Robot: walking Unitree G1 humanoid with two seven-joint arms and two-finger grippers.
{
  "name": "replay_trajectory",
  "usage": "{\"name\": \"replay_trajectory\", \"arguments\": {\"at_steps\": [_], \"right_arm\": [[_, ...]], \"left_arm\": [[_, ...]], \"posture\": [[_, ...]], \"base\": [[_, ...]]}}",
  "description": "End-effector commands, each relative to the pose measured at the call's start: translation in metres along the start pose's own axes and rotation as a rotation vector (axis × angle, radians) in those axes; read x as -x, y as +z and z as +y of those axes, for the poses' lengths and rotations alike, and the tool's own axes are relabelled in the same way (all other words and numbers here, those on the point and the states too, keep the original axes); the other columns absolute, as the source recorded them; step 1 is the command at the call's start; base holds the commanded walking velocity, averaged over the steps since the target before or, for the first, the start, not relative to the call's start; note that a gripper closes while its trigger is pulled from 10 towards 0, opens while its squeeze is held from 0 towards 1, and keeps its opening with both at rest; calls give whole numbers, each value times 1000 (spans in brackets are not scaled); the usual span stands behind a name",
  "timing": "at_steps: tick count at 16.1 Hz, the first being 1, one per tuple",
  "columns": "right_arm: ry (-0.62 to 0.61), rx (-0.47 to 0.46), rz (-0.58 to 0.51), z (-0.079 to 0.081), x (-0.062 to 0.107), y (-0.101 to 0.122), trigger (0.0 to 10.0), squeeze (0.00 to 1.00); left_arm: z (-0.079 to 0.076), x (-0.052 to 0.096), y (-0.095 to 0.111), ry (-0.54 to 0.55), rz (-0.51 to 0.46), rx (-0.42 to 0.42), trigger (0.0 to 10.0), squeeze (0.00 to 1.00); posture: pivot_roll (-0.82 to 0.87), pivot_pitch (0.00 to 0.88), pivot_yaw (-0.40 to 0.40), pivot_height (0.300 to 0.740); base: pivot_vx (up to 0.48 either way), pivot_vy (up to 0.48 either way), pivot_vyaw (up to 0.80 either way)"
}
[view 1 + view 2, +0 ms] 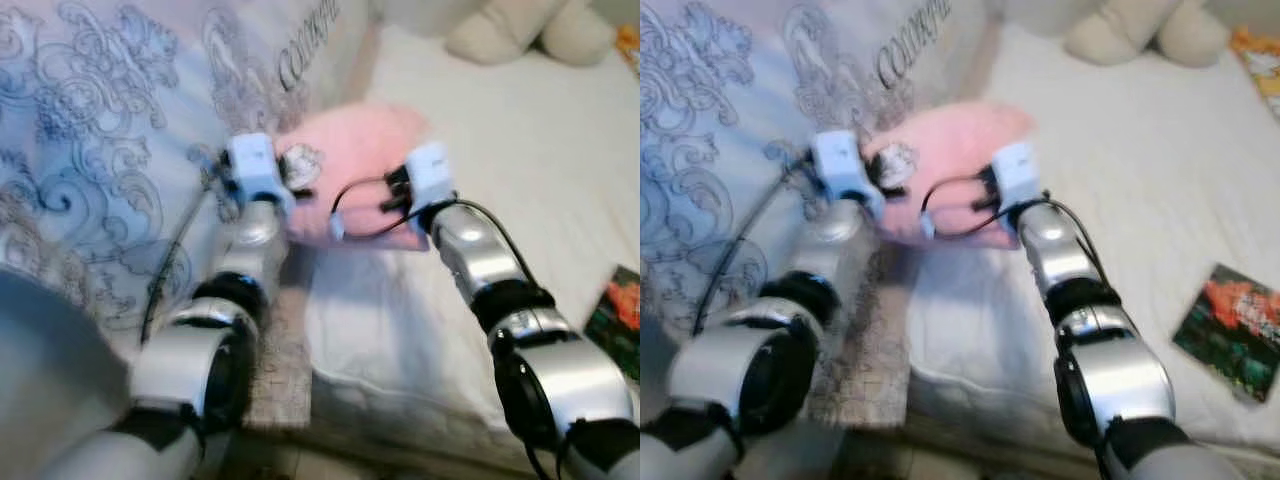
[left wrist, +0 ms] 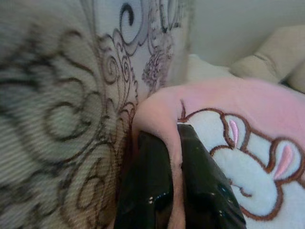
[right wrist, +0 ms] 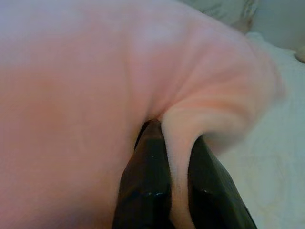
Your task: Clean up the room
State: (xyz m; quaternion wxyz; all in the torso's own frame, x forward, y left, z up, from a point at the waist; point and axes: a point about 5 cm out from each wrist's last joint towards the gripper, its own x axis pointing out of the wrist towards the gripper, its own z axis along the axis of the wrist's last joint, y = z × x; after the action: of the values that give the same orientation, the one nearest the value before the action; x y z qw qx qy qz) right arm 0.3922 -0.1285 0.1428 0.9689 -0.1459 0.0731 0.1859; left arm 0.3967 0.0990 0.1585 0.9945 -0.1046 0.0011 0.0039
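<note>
Both grippers pinch the pink pillow (image 1: 355, 165) at the centre of the frame: the left gripper (image 2: 176, 157) has a fold of its edge between its fingers, the right gripper (image 3: 174, 157) another fold (both squeezed tight). It sits over the white bed (image 1: 520, 170), beside a patterned blanket (image 1: 100, 150) at upper left.

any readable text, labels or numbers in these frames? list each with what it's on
"COM...": dark slanted letters on the patterned grey bedspread; only the start reads, the rest is blurred or cut off at the frame edge.
Book lying on the white bed: colourful cover, any print too blurred to read.
Pink pillow, pinched by the left gripper and the right gripper: embroidered cartoon figure, no letters.
</note>
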Motion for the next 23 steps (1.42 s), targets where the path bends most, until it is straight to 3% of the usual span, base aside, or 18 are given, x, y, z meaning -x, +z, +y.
{"name": "replay_trajectory", "arguments": {"at_steps": [1, 2, 3, 4, 5, 8, 9, 10, 11, 12, 14, 15, 18, 20, 23], "right_arm": [[-1, 98, 32, -9, 3, -4, 10000, 0], [20, 218, 70, -4, 1, -5, 10000, 0], [44, 306, 156, 2, 3, -22, 10000, 0], [52, 295, 169, 3, 4, -27, 10000, 0], [79, 311, 234, 8, 11, -50, 10000, 0], [90, 305, 302, 11, 21, -73, 10000, 0], [66, 217, 300, 11, 21, -75, 10000, 765], [28, 59, 281, 12, 19, -72, 10000, 1000], [-1, -101, 256, 13, 17, -68, 10000, 1000], [-6, -129, 255, 13, 17, -69, 10000, 1000], [-58, -373, 233, 12, 18, -71, 10000, 1000], [-60, -424, 213, 13, 17, -68, 10000, 1000], [-44, -333, 168, 10, 14, -59, 10000, 1000], [-39, -263, 153, 3, 13, -52, 10000, 1000], [-54, -304, 102, -6, 9, -37, 10000, 1000]], "left_arm": [[30, 3, -9, 152, 41, 44, 10000, 0], [27, 8, -24, 164, 94, 44, 10000, 0], [15, 21, -53, 135, 184, 41, 10000, 0], [13, 24, -58, 130, 200, 38, 10000, 0], [1, 38, -82, 111, 287, 41, 10000, 0], [-15, 53, -104, 82, 357, 34, 10000, 0], [-15, 54, -103, 75, 346, -8, 10000, 0], [-14, 44, -88, 36, 273, -83, 10000, 820], [-14, 29, -61, -8, 152, -187, 10000, 1000], [-13, 25, -53, -6, 123, -179, 10000, 1000], [-14, 7, -7, -38, -53, -222, 10000, 1000], [-15, 3, 4, -36, -95, -201, 10000, 1000], [-27, 2, 22, -52, -172, -101, 10000, 1000], [-39, 9, 16, -70, -168, -14, 10000, 1000], [-44, 22, 13, -99, -202, 17, 10000, 1000]], "posture": [[-177, 104, 29, 740], [-178, 126, 18, 740], [-165, 175, -6, 740], [-163, 183, -11, 740], [-147, 229, -29, 740], [-159, 262, -38, 740], [-168, 261, -33, 740], [-172, 257, -30, 740], [-169, 248, -23, 740], [-167, 243, -22, 740], [-160, 224, -12, 740], [-163, 220, -12, 740], [-157, 204, -5, 740], [-152, 198, -7, 740], [-136, 185, -14, 740]], "base": [[0, 0, 0], [0, 0, 0], [0, 0, 0], [0, 0, 0], [0, 0, 0], [0, 0, 0], [0, 0, 0], [0, 0, 0], [0, 0, 0], [0, 0, 0], [0, 0, 0], [0, 0, 0], [0, 0, 0], [0, 0, 0], [0, 0, 0]]}}
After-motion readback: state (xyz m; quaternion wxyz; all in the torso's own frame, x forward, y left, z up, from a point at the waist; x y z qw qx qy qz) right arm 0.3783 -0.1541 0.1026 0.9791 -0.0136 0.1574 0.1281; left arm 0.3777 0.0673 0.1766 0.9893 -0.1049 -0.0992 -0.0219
